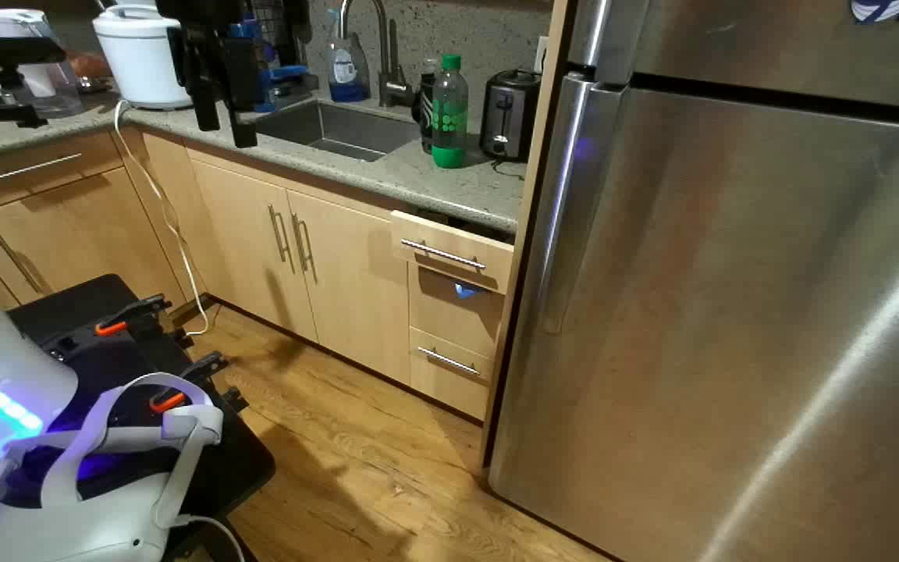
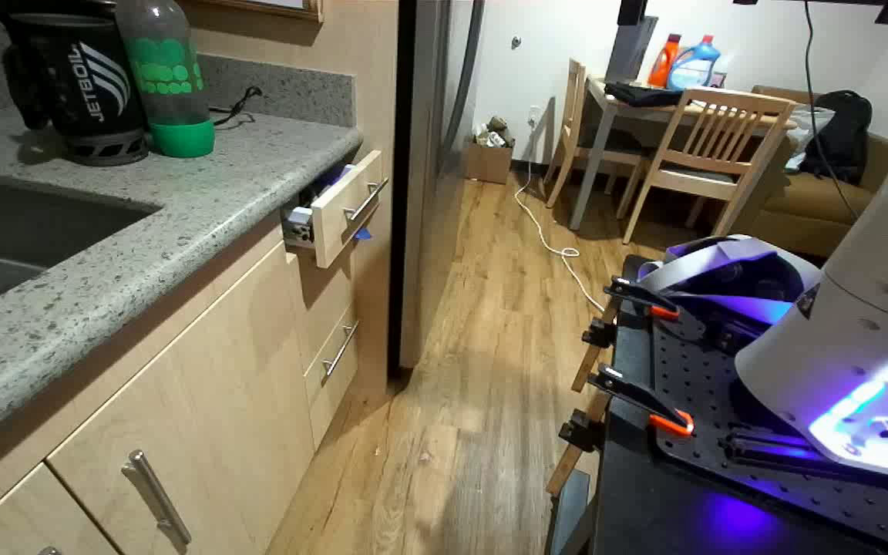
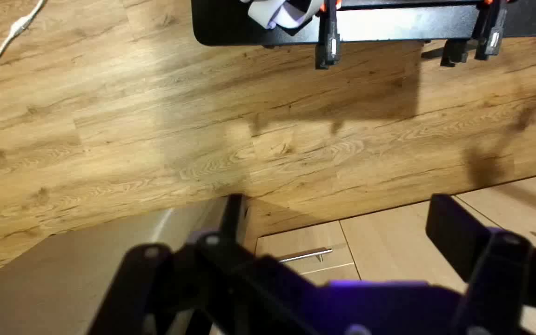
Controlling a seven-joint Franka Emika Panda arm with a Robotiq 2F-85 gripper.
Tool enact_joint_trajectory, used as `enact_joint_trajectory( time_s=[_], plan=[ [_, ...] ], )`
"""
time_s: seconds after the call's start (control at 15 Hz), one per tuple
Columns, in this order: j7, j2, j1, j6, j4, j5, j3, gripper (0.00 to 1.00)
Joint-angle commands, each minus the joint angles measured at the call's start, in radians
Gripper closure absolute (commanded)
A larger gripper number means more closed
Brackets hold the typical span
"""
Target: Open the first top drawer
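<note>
Right of centre in an exterior view, the top drawer (image 1: 449,240) stands partly out past the edge of the counter (image 2: 282,154), contents (image 2: 301,219) showing but too small to name. How nearly done the opening is, and whether this is full travel, I cannot tell. Nothing grips the bar handle (image 2: 368,200). Below, the bottom drawer (image 1: 449,382) sits closed. Well apart, in the upper left, hangs the pincer (image 1: 227,136); in the wrist view its fingers (image 3: 456,235) are released, spread wide around nothing. Any further pull would need it at the handle.
</note>
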Motion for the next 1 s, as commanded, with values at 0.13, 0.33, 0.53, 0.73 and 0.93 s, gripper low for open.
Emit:
enact_joint_trajectory(
  time_s=[0.13, 0.33, 0.53, 0.73, 0.93],
  plan=[
    [0.006, 0.015, 0.006, -0.001, 0.003, 0.001, 0.005, 0.00],
    [0.023, 0.064, 0.019, 0.019, 0.008, 0.018, 0.008, 0.00],
    [0.050, 0.146, 0.030, 0.081, 0.017, 0.078, 0.000, 0.00],
    [0.086, 0.237, 0.026, 0.152, 0.024, 0.140, 0.001, 0.00],
    [0.119, 0.316, 0.013, 0.223, 0.031, 0.188, -0.004, 0.00]
  ],
)
